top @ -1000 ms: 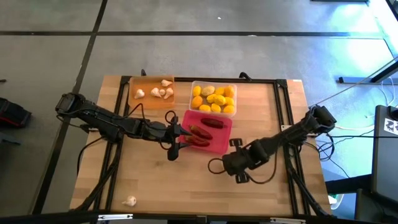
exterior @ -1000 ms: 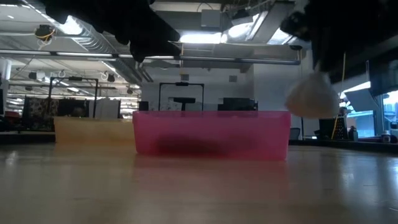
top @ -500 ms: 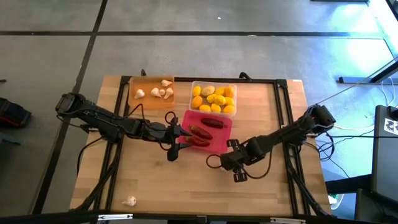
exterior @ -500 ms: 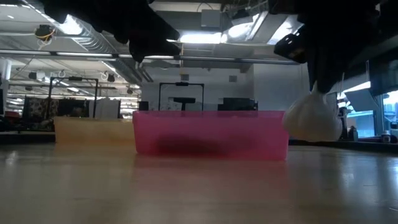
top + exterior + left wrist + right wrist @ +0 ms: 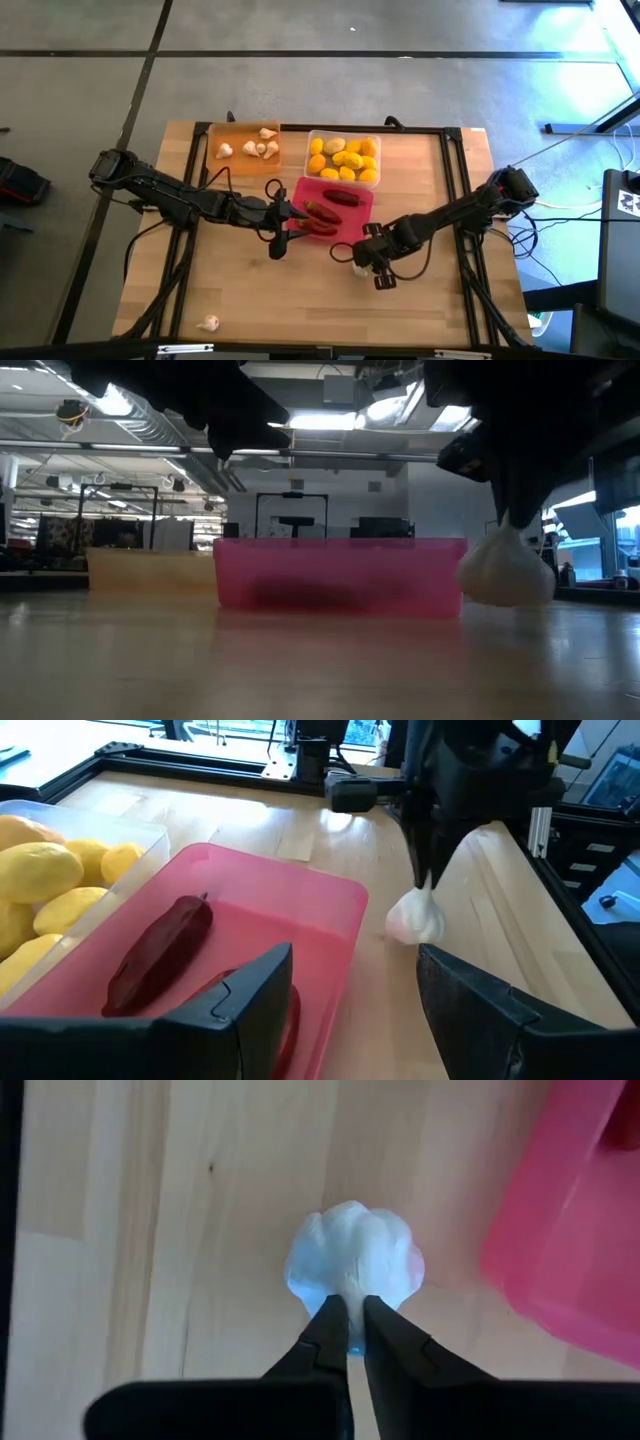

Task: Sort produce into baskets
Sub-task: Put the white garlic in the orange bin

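Right hand [image 5: 357, 264] with garlic bulb [image 5: 505, 574] now nearer pink tray [image 5: 357, 231].

Wooden table [image 5: 250, 290]: light plank top, centre of the high view, with black metal framing [image 5: 455, 190] along its right side and back edge. Floor [image 5: 80, 60]: grey, crossed by dark seam lines, surrounding the table. Black stand with white marker panel [image 5: 625, 205] at the right edge. Low view: ceiling light fixtures [image 5: 330, 420] at upper centre; dark rectangular frame [image 5: 292, 515] mid-background.
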